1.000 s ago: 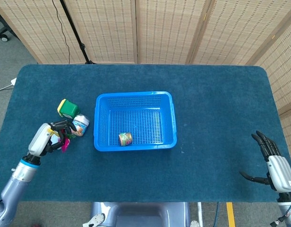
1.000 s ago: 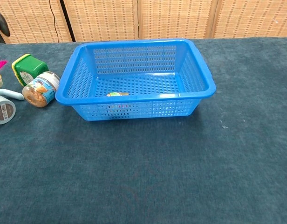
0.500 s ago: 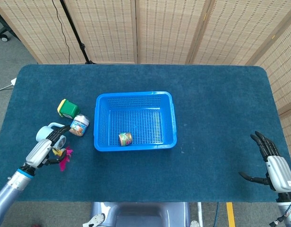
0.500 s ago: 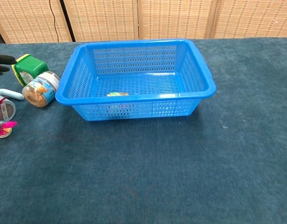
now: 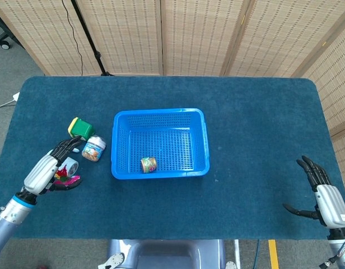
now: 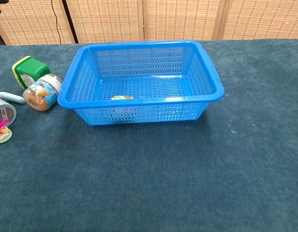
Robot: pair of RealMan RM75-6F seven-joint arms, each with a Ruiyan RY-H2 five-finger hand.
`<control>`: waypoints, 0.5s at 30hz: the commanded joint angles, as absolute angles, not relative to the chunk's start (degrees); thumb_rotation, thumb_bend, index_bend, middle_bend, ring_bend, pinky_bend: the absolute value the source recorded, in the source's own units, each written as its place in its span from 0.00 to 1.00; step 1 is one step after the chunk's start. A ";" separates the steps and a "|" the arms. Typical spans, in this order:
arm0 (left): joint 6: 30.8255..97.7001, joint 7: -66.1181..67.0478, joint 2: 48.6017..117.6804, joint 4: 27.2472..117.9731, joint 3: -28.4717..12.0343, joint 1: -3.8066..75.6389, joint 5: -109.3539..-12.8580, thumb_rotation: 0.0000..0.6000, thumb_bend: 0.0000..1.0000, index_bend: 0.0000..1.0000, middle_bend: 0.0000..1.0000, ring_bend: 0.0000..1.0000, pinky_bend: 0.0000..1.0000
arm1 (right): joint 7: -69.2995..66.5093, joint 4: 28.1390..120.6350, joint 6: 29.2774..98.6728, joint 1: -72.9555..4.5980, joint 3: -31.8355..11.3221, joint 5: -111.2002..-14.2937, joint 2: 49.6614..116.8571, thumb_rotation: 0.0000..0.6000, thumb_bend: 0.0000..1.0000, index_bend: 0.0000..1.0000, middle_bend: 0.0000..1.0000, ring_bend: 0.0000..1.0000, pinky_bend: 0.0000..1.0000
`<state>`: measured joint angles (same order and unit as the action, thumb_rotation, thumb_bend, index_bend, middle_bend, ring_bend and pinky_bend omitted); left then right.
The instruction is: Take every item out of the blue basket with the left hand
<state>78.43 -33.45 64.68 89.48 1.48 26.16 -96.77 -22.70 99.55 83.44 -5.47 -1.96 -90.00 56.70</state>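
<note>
Lying in the blue basket (image 5: 199,140) is one small can (image 5: 148,164).

The left hand (image 5: 45,170) is hanging well above the left side of the table. Its dark fingers (image 5: 65,147) are stretched out and spread apart, pointing up and to the right. It is holding nothing. Its grey arm is reaching in from the bottom left corner.

The right hand (image 5: 323,193) is waiting over the right side of the table. Its dark fingers are pointing up, the thumb is sticking out to the left, and it is holding nothing.
</note>
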 commanded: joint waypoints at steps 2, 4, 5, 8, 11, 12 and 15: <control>63.49 -17.33 59.91 101.28 -3.62 34.64 -89.62 1.00 0.24 0.00 0.00 0.00 0.00 | -22.67 99.46 83.26 -5.55 -2.00 -89.79 56.74 1.00 0.00 0.00 0.00 0.00 0.00; 56.93 -10.45 60.84 103.47 -5.94 38.42 -83.90 1.00 0.24 0.00 0.00 0.00 0.00 | -22.74 99.34 83.13 -5.60 -2.08 -89.54 56.76 1.00 0.00 0.00 0.00 0.00 0.00; 54.96 -8.35 61.43 103.96 -6.75 39.68 -81.66 1.00 0.24 0.00 0.00 0.00 0.00 | -22.77 99.27 83.09 -5.62 -2.13 -89.40 56.76 1.00 0.00 0.00 0.00 0.00 0.00; 48.41 0.75 64.85 104.40 -9.54 44.94 -71.38 1.00 0.24 0.00 0.00 0.00 0.00 | -23.07 99.04 82.91 -5.70 -2.34 -88.91 56.74 1.00 0.00 0.00 0.00 0.00 0.00; 44.85 8.17 68.59 103.04 -10.49 49.32 -62.78 1.00 0.24 0.00 0.00 0.00 0.00 | -23.47 98.72 82.67 -5.78 -2.56 -88.33 56.69 1.00 0.00 0.00 0.00 0.00 0.00; 44.03 10.33 69.85 102.33 -10.58 50.71 -59.94 1.00 0.24 0.00 0.00 0.00 0.00 | -23.61 98.62 82.57 -5.81 -2.61 -88.17 56.68 1.00 0.00 0.00 0.00 0.00 0.00; 42.37 17.32 75.08 98.76 -10.45 55.89 -49.82 1.00 0.24 0.00 0.00 0.00 0.00 | -24.03 98.14 81.99 -6.01 -2.69 -87.69 56.70 1.00 0.00 0.00 0.00 0.00 0.00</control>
